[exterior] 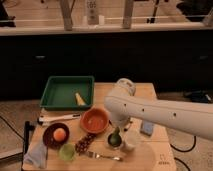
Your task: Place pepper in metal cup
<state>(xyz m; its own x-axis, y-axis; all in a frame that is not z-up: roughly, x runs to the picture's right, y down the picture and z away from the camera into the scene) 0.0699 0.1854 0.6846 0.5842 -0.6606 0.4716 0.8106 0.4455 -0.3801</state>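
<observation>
The metal cup [114, 142] stands on the wooden table between the orange bowl and the white cup [131, 140]. The dark-green pepper [116, 133] stands upright at the cup's mouth, its lower end seemingly inside the cup. My gripper [118, 126] hangs from the white arm [160, 115] right above the pepper and cup, mostly hidden by the arm's wrist. I cannot tell whether it still touches the pepper.
A green tray [67, 92] with a yellow piece sits at the back left. An orange bowl [95, 120], a dark bowl with an orange fruit [56, 135], a light green cup [67, 151], grapes [86, 142], a fork [104, 156], a blue sponge [147, 128] and a cloth [36, 154] surround the cup.
</observation>
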